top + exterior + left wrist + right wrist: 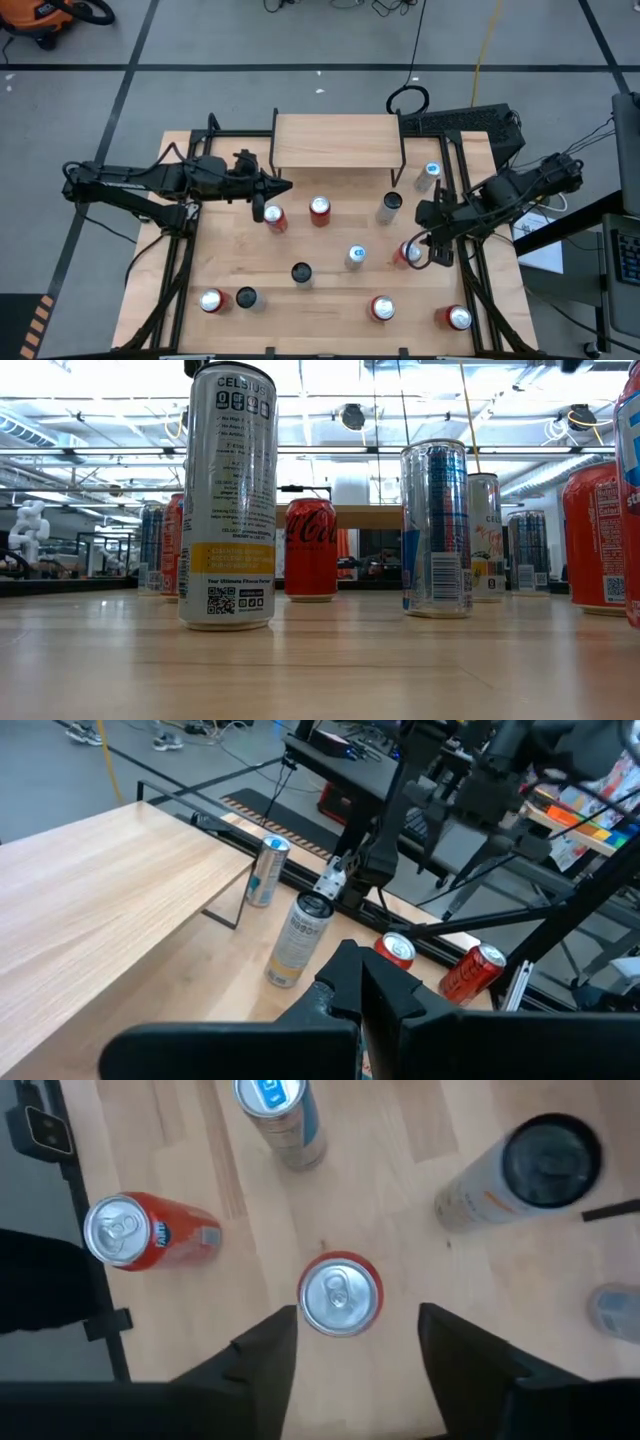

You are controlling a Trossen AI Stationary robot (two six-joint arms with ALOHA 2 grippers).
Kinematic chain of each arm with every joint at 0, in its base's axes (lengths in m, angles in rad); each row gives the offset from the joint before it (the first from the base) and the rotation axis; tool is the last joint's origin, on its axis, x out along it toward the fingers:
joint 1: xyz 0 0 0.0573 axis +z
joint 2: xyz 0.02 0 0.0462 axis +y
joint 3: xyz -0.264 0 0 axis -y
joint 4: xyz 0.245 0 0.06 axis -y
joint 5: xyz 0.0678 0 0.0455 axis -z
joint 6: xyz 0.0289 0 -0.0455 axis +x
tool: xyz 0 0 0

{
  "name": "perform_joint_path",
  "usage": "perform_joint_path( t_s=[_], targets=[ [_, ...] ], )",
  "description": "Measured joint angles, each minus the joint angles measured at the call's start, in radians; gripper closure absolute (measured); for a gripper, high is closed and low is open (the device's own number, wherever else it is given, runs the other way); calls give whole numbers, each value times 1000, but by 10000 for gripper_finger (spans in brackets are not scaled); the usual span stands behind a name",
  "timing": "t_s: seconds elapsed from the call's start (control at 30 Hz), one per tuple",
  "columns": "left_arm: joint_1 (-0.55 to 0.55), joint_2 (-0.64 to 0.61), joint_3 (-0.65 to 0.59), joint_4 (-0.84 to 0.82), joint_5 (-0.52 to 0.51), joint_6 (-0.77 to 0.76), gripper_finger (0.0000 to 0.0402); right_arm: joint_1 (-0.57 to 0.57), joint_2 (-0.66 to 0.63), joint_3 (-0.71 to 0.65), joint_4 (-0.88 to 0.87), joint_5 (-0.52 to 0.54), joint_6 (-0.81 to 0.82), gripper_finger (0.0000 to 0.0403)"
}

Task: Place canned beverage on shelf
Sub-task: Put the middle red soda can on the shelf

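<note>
Red can (pixel 340 1295) standing upright on the table (pixel 330 300), well below the two dark fingers (pixel 262 1355) of the right gripper (pixel 420 252) — top of the can visible from straight above, a sliver of wood showing on each side, so not touching either finger as far as can be told. Jaws spread apart, above the can, not yet around it.

Just beyond those jaws: an orange can (pixel 140 1235) off to one side, a blue-topped can (pixel 280 1110) farther ahead, and a tall white can with a black lid (pixel 525 1175) off to the other side. All upright, all apart from the red can.

Shelf (pixel 337 141) sitting at the far edge of the table, well ahead of the right jaws, top bare. Another blue-topped can (pixel 430 175) standing beside its right leg.

Left gripper (pixel 272 188) hovering near the shelf's front left corner, jaws pressed together, nothing between them. Another red can (pixel 274 218) just below its tip, and one more red can (pixel 320 209) a bit further along.

Rest of the table — more cans scattered toward the near edge, including a dark-topped can (pixel 301 272) in the middle and a silver-topped can (pixel 210 300) near the left corner.
</note>
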Motion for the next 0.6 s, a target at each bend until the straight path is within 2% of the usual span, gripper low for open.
perform_joint_path(
  t_s=[0.13,0.37,0.6],
  targets=[
    [0,0,0,0,14,-54,402,-8,-40,-109,75,-23,0,187],
    [-4,3,0,0,24,-57,402,-26,-88,-252,221,-66,10,163],
    [-4,4,0,0,27,-84,402,-63,-89,-383,339,-147,7,109]
  ],
)
